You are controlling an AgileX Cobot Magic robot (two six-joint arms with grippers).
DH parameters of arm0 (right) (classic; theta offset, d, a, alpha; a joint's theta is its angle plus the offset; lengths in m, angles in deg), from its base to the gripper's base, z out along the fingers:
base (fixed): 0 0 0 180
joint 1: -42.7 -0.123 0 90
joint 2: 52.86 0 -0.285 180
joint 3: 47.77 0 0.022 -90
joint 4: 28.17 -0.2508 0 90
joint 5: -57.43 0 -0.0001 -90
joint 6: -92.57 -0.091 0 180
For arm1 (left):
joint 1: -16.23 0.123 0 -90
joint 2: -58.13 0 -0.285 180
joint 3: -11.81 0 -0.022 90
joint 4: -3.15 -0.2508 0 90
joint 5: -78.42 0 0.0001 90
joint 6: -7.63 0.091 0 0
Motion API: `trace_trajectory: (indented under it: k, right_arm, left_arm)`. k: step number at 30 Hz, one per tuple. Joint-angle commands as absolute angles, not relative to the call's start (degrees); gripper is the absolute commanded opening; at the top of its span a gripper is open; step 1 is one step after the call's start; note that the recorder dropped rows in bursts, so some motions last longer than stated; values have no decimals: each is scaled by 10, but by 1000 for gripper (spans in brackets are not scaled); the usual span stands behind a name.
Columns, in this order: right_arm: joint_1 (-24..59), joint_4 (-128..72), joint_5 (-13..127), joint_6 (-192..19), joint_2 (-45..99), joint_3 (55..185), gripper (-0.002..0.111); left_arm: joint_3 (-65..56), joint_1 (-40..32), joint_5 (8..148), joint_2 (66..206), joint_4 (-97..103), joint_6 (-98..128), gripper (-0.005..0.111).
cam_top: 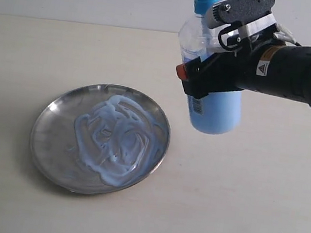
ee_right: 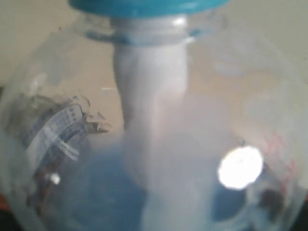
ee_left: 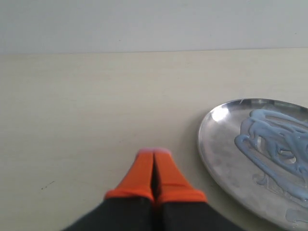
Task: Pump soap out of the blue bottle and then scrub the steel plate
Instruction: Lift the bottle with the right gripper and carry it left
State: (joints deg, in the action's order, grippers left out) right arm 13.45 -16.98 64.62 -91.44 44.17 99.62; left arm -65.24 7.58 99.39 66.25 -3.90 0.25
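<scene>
The blue bottle (cam_top: 214, 110), clear with light-blue soap in its lower half and a blue pump collar, hangs slightly tilted to the right of the steel plate (cam_top: 45, 136). My right gripper (cam_top: 198, 79) is shut on the bottle's body from the side. Swirled streaks of pale soap (cam_top: 114, 140) cover the plate's middle. The bottle (ee_right: 154, 144) fills the right wrist view and hides the fingers there. My left gripper (ee_left: 154, 153) has its orange fingers pressed together with nothing between them, well above the table, beside the plate's rim (ee_left: 216, 144) and apart from it. Soap (ee_left: 274, 139) shows on the plate there.
The plate rests on a pale beige table (cam_top: 235, 209). A light wall runs behind the table's far edge (cam_top: 70, 22). The left arm is outside the exterior view.
</scene>
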Motion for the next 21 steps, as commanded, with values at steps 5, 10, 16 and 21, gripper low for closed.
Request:
trace_trajectory:
  k: [5,10,16,21]
  right_arm:
    - [114,-220,726,-848,416,944,0]
    - [84,-239,736,-805,417,943,0]
    - [81,-362,755,-688,417,943,0]
    - [81,-374,767,-664,422,943,0]
  left_arm:
    - [-654,77,984,659,-42,3,0]
    - [-654,77,984,659,-42,3,0]
    - [-654,77,984,659,-42,3,0]
    - [-654,77,984,659,-42,3,0]
